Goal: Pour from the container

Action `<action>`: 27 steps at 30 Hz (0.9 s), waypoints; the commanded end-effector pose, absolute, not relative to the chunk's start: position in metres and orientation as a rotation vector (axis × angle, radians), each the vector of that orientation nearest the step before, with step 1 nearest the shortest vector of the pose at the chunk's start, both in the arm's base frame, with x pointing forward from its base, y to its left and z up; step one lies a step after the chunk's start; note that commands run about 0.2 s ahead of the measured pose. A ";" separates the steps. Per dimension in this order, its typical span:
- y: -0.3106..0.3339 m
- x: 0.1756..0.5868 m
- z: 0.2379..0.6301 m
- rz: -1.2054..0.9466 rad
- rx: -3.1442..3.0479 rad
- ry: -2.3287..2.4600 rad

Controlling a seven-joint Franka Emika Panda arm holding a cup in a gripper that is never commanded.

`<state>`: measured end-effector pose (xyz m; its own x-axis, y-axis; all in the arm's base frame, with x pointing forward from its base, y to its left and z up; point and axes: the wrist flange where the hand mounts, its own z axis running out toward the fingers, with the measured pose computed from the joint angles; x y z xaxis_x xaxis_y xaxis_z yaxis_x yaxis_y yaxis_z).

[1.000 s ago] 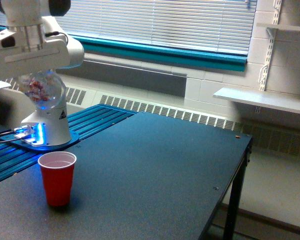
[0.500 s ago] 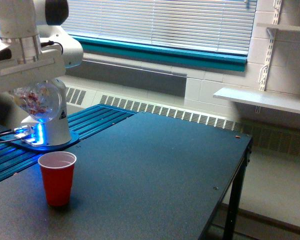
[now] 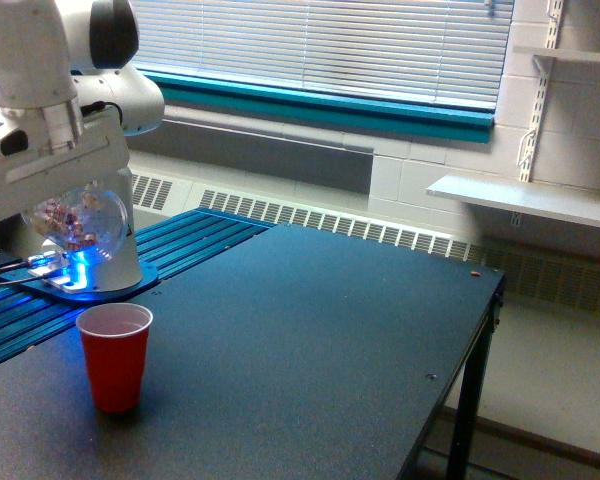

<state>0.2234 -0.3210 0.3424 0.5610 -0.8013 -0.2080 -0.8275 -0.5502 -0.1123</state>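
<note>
Robot arms: 1 (image 3: pixel 50 120), white, above the red cup.
Containers: 1 (image 3: pixel 78 220), clear and rounded, held under the arm's end, above and just behind the red cup.
Candies in container: several, pink-white; too small and blurred to count.
Red cups: 1 (image 3: pixel 114 356), upright, open mouth up.
Tables: 1 (image 3: pixel 310 340), dark top, carrying the red cup.
Arm bases: 1 (image 3: pixel 95 265), lit blue, behind the red cup.
Wall shelves: 2, well to the exterior view's right of the red cup; lower (image 3: pixel 525 200), upper (image 3: pixel 570 55).
Window blinds: 1 (image 3: pixel 330 45), behind the red cup.
Small specks on table: 2 (image 3: pixel 473 270), at the far right corner and near the right edge, well apart from the red cup.
</note>
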 end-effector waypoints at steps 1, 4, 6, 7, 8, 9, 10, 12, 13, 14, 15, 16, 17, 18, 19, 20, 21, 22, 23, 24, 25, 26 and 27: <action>-0.327 0.236 0.340 0.208 -2.644 1.246; -0.335 0.237 0.341 0.191 -2.616 1.268; -0.336 0.240 0.340 0.199 -2.619 1.282; -0.337 0.241 0.340 0.198 -2.614 1.286; -0.339 0.241 0.340 0.195 -2.609 1.288; -0.340 0.241 0.339 0.196 -2.607 1.290; -0.340 0.242 0.339 0.200 -2.605 1.295; -0.340 0.244 0.337 0.209 -2.608 1.307; -0.340 0.245 0.336 0.213 -2.609 1.307; -0.338 0.247 0.334 0.222 -2.617 1.309; -0.337 0.248 0.332 0.229 -2.617 1.314; -0.336 0.248 0.330 0.234 -2.615 1.316; -0.335 0.249 0.329 0.241 -2.617 1.316; -0.333 0.250 0.327 0.253 -2.620 1.311; -0.330 0.252 0.324 0.269 -2.629 1.305; -0.326 0.254 0.321 0.292 -2.639 1.299; -0.321 0.256 0.317 0.319 -2.650 1.294; -0.317 0.258 0.313 0.347 -2.655 1.296; -0.314 0.260 0.310 0.368 -2.660 1.300; -0.311 0.262 0.306 0.393 -2.667 1.303; -0.309 0.264 0.303 0.415 -2.667 1.306; -0.308 0.266 0.300 0.435 -2.665 1.310; -0.308 0.268 0.298 0.446 -2.665 1.312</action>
<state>0.2529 -0.3239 0.3129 0.5915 -0.7563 -0.2797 -0.7954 -0.6042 -0.0482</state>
